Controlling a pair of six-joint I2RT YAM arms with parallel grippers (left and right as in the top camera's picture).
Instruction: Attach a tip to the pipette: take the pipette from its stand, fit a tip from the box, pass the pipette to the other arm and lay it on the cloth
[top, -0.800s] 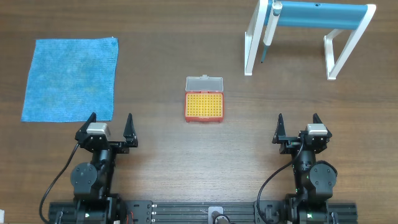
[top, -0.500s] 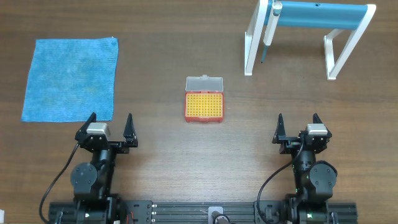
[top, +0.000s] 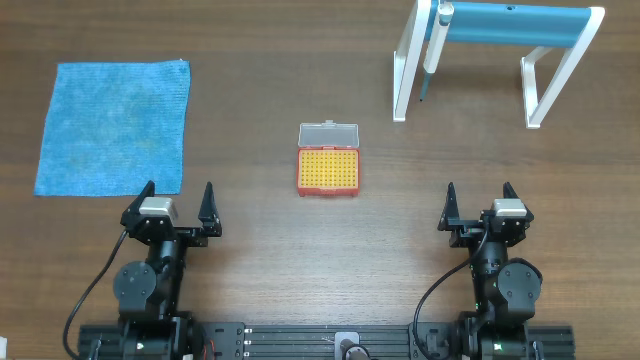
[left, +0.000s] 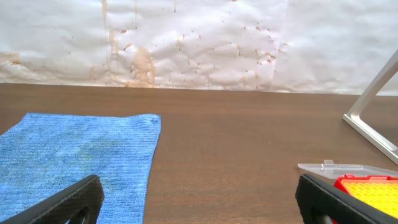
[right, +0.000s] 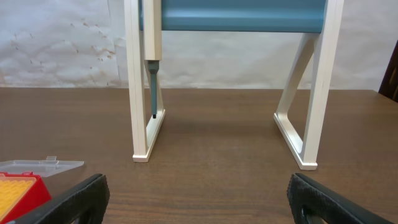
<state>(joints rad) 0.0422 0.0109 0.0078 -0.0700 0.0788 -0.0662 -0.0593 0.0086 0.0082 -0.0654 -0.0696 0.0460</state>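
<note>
Wooden worktop (top: 250, 80) shows no change: left gripper (top: 178, 190) and right gripper (top: 478, 190) stay parked at its near edge, both spread wide, empty. Pipette (top: 430, 60) hangs in stand (top: 510, 25), far right corner; task unstarted.

We log no change against the earlier top views. Left gripper (top: 178, 187) and right gripper (top: 479, 187): no shift. Pipette (top: 430, 55), tip box (top: 328, 170), cloth (top: 113, 127): no displacement on the desk (top: 260, 80).

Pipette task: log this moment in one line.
stage: not started | pipette: hanging on stand | tip box: open, mid-table | cloth: flat, before left arm | left gripper: open, empty | right gripper: open, empty
</note>
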